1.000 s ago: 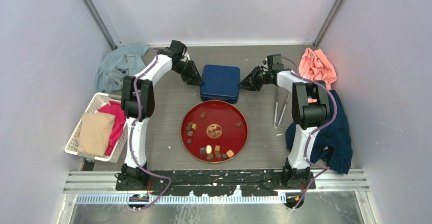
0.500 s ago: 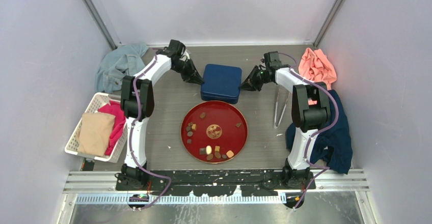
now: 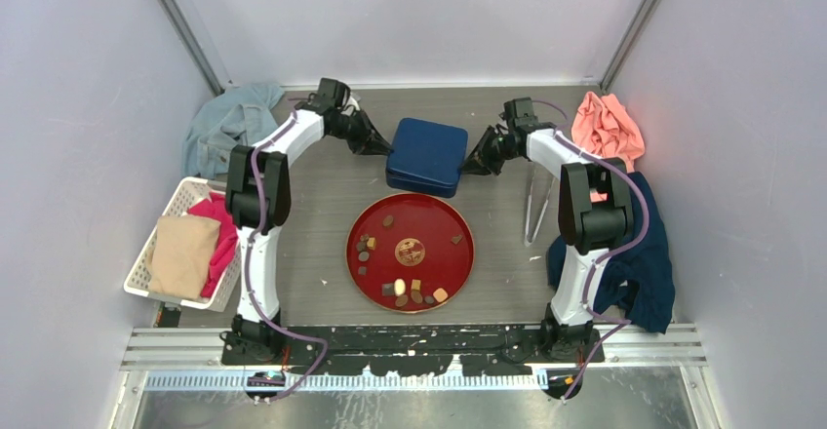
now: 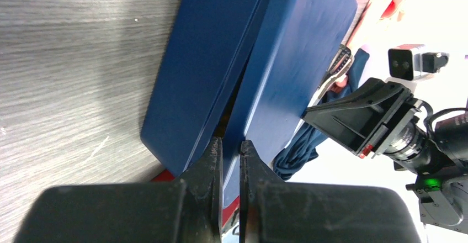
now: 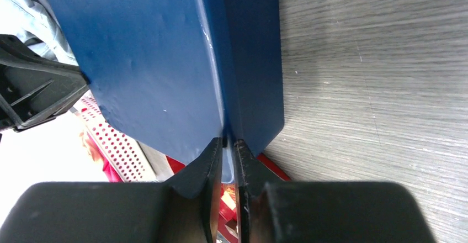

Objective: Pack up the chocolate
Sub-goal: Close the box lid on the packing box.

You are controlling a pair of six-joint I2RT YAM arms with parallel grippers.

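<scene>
grey table (image 3: 312,195) across the middle of the top view. at right centre, draped past its edge, a dark navy cloth (image 3: 639,263). at centre, below the middle, a round red plate (image 3: 439,222) with a gold-brown emblem. at left centre, a white basket (image 3: 146,249) with tan and pink cloths inside. just above the plate, a blue tin (image 3: 426,156), its lid (image 4: 298,61) parted from the base (image 4: 204,61) by a dark slit. upper left, a pale blue cloth (image 3: 226,127); upper right, a salmon cloth (image 3: 607,127). left gripper (image 3: 382,146) (image 4: 227,143) clenched on the lid's left rim; right gripper (image 3: 471,164) (image 5: 223,142) clenched on its right rim. right of the plate, metal tongs (image 3: 534,210). scattered on the plate, mostly along its left and lower parts, the chocolate (image 3: 414,292).
</scene>
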